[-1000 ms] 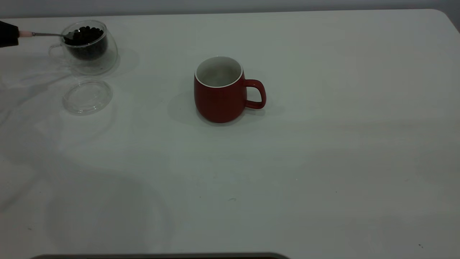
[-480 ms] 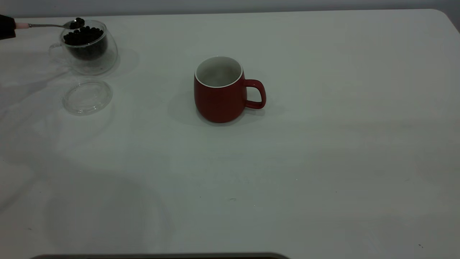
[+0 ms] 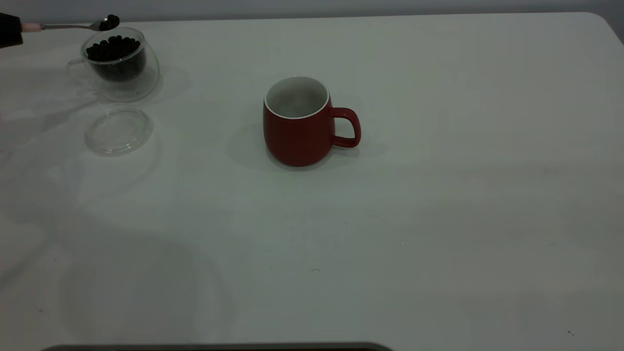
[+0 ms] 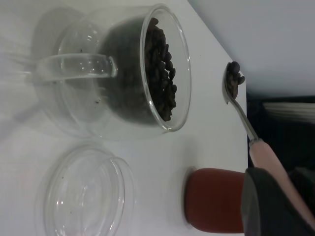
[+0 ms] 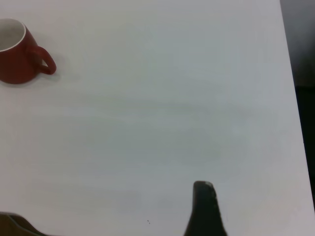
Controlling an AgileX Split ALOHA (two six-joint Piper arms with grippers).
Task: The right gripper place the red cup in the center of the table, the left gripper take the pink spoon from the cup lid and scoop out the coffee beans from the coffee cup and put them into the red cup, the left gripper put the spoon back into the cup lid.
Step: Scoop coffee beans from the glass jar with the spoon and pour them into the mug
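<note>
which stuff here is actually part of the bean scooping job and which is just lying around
In the job:
- pink spoon, loaded, in the left gripper
- coffee beans
- coffee cup
- red cup
- cup lid, bare
- table

Lying about:
- nothing; the right gripper is parked over bare table

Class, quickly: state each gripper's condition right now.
Left gripper: closed on the pink spoon, loaded with coffee beans.
Right gripper: empty; whether open or closed cannot be told.

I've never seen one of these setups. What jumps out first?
The red cup stands alone mid-table, empty, its handle toward the right. At the far left corner the left end effector holds the pink spoon, loaded with beans, just above the coffee cup. The bare cup lid lies in front.
</note>
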